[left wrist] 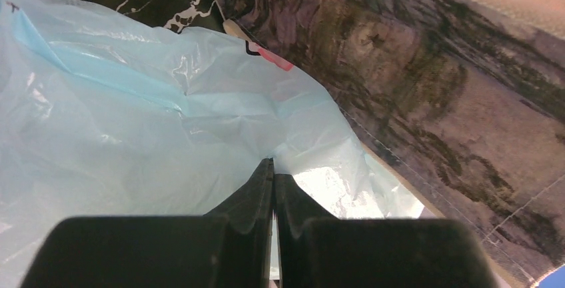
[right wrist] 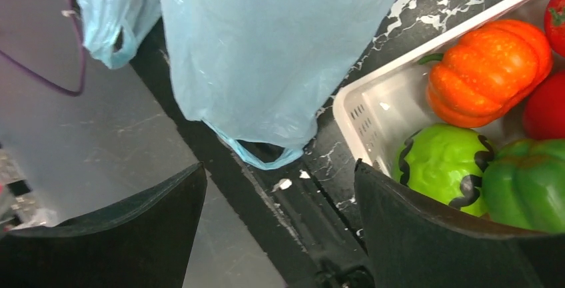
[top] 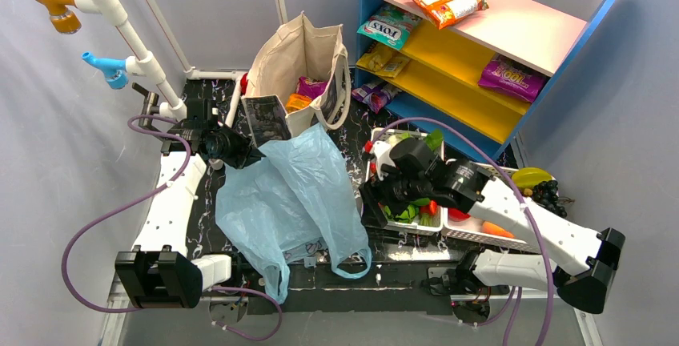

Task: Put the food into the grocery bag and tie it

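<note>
The light-blue grocery bag (top: 296, 202) lies crumpled in the middle of the table, one handle loop (right wrist: 260, 156) near the front edge. My left gripper (top: 255, 154) is shut on the bag's upper edge and holds it up; in the left wrist view the fingertips (left wrist: 273, 168) pinch the plastic (left wrist: 133, 101). My right gripper (right wrist: 280, 167) stands open and empty over the left end of the white tray (right wrist: 360, 101). The food in that tray includes an orange pumpkin (right wrist: 490, 68), a bumpy green fruit (right wrist: 440, 168), a green pepper (right wrist: 526, 181) and red ones (right wrist: 550, 108).
A beige canvas tote (top: 296, 58) stands behind the bag, close to my left gripper. A second tray (top: 480, 238) with a carrot, and bananas (top: 532, 176) beside it, sit at the right. A shelf with snack packets (top: 480, 42) fills the back right. A white pipe rack (top: 128, 34) stands back left.
</note>
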Robot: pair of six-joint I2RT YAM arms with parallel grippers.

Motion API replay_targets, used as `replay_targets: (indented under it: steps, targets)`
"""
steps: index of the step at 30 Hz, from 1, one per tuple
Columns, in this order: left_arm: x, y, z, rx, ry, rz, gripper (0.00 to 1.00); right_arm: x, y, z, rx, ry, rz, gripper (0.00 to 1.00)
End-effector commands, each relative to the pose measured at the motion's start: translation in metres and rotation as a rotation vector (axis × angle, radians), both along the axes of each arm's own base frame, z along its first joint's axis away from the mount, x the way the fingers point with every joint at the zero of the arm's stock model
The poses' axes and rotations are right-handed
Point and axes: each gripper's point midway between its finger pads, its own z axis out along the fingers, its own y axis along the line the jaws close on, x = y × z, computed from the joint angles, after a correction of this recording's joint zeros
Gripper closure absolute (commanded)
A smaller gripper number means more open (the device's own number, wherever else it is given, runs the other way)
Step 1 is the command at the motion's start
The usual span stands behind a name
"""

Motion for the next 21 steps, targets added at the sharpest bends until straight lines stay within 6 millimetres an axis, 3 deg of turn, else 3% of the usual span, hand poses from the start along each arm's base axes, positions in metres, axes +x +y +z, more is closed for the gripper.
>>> replay_targets:
  steps: [1,5,11,15,19,21]
  targets:
    - [-0.003,-0.006,0.008,-0.057,-0.002,0.014,1.00,0.011,0.011,0.006,0.073,-0.222,0.021,0.11]
    - [-0.004,-0.008,0.006,-0.064,0.005,0.007,1.00,0.011,0.019,-0.010,0.064,-0.272,0.025,0.10]
    - [-0.006,-0.008,0.004,-0.064,0.010,-0.005,1.00,0.014,0.060,-0.017,0.165,-0.319,0.084,0.09]
    - [-0.005,-0.008,0.007,-0.058,-0.004,-0.014,1.00,0.018,0.080,-0.029,0.130,-0.293,0.114,0.10]
    - [-0.008,-0.008,0.007,-0.053,-0.004,-0.024,1.00,0.026,0.085,-0.042,0.076,-0.289,0.100,0.21]
    - [-0.010,-0.007,0.007,-0.046,-0.005,-0.026,1.00,0.023,0.087,-0.043,0.084,-0.282,0.117,0.37]
